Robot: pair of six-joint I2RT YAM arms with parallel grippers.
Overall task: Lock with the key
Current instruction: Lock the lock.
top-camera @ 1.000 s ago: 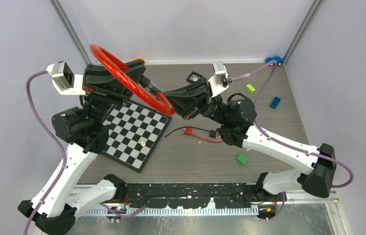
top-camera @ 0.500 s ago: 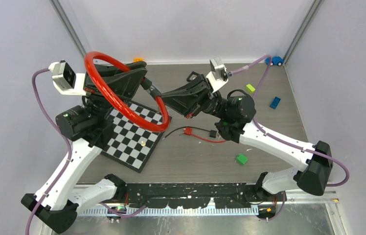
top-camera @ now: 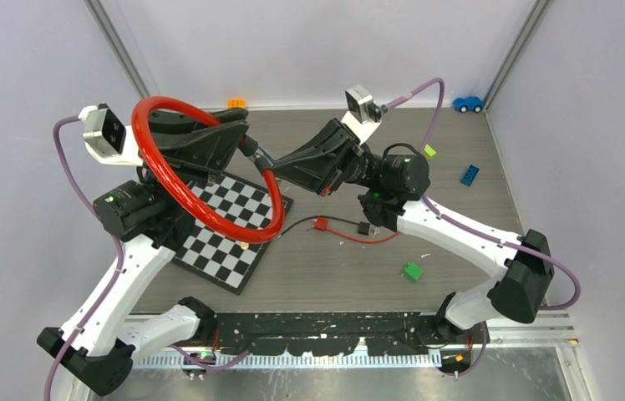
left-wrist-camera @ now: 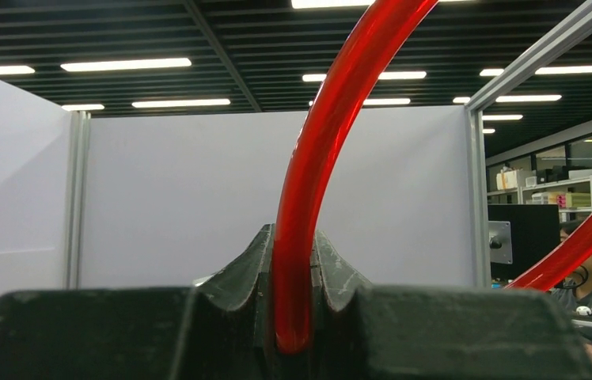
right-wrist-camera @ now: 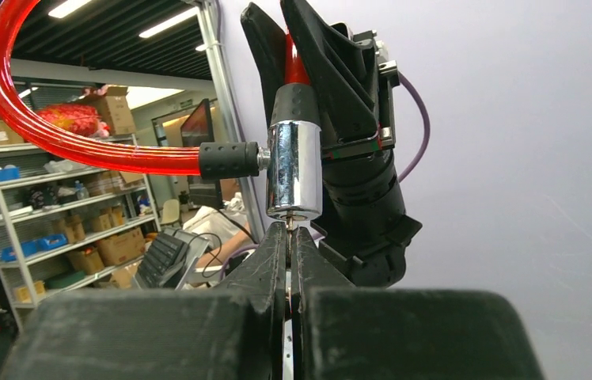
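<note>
A red cable lock (top-camera: pixel 165 99) forms a big loop held up over the table's left side. My left gripper (top-camera: pixel 245 139) is shut on the red cable (left-wrist-camera: pixel 316 142), which sits in the groove between its fingers. The cable's black end caps meet a chrome lock cylinder (right-wrist-camera: pixel 294 170). My right gripper (right-wrist-camera: pixel 290 237) is shut on the key (right-wrist-camera: pixel 290 227), whose thin shaft enters the cylinder's underside. In the top view the right gripper (top-camera: pixel 276 165) meets the left one tip to tip at the cylinder (top-camera: pixel 261 156). The key itself is mostly hidden by the fingers.
A checkerboard (top-camera: pixel 226 242) lies under the loop. Red and black wires with a connector (top-camera: pixel 322 224) lie mid-table. A green block (top-camera: pixel 412 271) sits near the front, another (top-camera: pixel 429 151) and a blue brick (top-camera: pixel 470 174) to the right. A blue toy car (top-camera: pixel 468 104) is in the back corner.
Both grippers stayed joined at the lock and barely shifted. The loop swung from lying edge-on to facing the camera, its lower arc now over the checkerboard. The right wrist turned.
</note>
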